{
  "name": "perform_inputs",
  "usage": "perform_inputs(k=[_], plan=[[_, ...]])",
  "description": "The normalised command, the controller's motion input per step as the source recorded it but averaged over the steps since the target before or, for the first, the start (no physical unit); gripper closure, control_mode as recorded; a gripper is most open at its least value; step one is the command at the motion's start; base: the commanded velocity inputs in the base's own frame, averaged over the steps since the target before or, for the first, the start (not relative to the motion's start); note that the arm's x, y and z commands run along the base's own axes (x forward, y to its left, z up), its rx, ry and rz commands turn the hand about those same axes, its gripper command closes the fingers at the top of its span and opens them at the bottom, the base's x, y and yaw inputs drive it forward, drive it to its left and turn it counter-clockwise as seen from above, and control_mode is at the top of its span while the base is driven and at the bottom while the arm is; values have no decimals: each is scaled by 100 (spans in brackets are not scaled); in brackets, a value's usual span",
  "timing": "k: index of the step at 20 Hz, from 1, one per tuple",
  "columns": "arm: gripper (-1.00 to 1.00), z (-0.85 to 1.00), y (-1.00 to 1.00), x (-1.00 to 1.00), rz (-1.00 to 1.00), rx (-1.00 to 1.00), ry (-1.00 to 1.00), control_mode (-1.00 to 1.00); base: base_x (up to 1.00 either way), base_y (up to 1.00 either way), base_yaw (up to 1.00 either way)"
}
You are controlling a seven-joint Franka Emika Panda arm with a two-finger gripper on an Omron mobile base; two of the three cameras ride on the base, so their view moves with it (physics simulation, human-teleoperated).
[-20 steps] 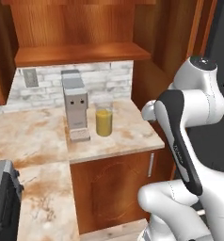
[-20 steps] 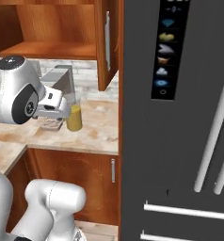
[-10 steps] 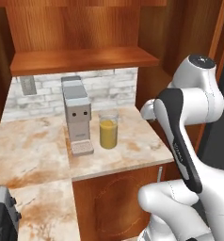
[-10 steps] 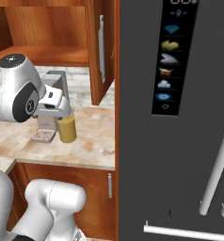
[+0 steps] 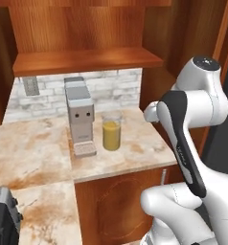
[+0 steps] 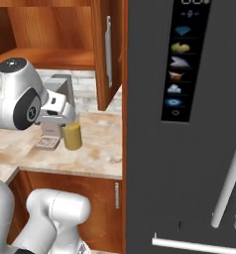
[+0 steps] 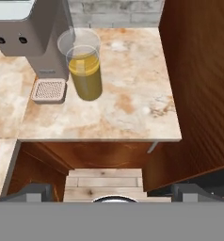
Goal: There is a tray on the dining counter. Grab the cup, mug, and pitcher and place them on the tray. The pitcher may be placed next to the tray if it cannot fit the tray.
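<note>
Hand view: looking down on the pitcher (image 7: pixel 84 70), a clear glass cylinder with orange liquid filling the lower part, upright on the marble-look bench (image 7: pixel 132 101)
Pitcher spot: just to the right of the grey coffee machine (image 7: pixel 31 33), a small gap from its side, next to the little drip grate (image 7: pixel 49 90) at the machine's foot
Left base view: same pitcher (image 5: pixel 111 131) sits mid-bench, coffee machine (image 5: pixel 79 115) on its left, white brick backsplash (image 5: pixel 113 88) behind, wooden shelf (image 5: pixel 87 60) above
Right base view: pitcher (image 6: pixel 72 136) is partly hidden behind the robot's hand, only the orange bottom half shows; big dark fridge (image 6: pixel 184 124) takes up the right side
Arm: folded up above the bench edge, hand hanging well short of the pitcher, nothing touching it
Fingers: spread as wide as they go, the two dark tips (image 7: pixel 34 192) sit far apart at the bottom of the hand view, nothing between them
Below the bench: reddish wood cabinet door (image 5: pixel 116 206) and a strip of plank floor (image 7: pixel 104 183)
</note>
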Motion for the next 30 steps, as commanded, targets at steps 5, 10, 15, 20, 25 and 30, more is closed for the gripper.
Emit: perform_inputs(k=[5,10,15,20,25,30], plan=[[-100,0,0,0,0,0,0,100,2,32,24],[-100,0,0,0,0,0,0,100,0,34,24],[-100,0,0,0,0,0,0,100,19,35,12],[-100,0,0,0,0,0,0,100,52,28,4],[-100,0,0,0,0,0,0,100,46,21,4],[-100,0,0,0,0,0,0,100,19,11,3]])
